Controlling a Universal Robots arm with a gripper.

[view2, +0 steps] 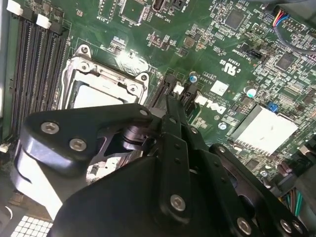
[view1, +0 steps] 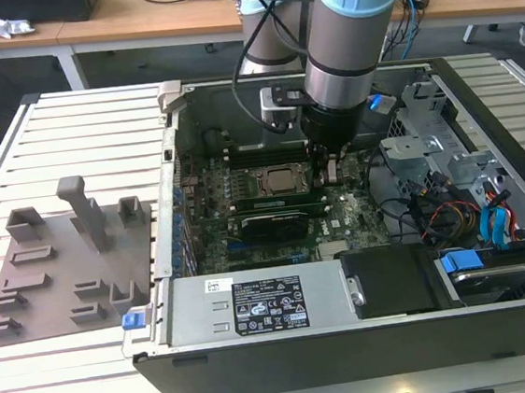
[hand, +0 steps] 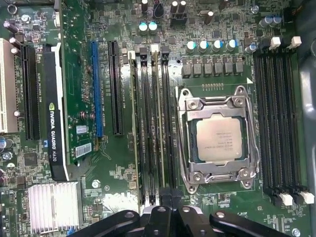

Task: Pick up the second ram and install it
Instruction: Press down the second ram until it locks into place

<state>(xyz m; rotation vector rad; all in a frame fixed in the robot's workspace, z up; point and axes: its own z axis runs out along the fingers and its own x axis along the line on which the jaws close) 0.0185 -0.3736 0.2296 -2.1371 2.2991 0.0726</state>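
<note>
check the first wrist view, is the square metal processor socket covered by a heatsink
No, the square metal processor socket sits open with the bare silver chip showing inside its frame, and nothing is mounted over it.

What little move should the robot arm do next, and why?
Probably a gentle push straight down. The gripper sits low over the long memory slots beside the processor socket, and a thin ram stick seems to stand edge-on in one slot under it. Whether it has clicked in, I cannot tell.
</note>
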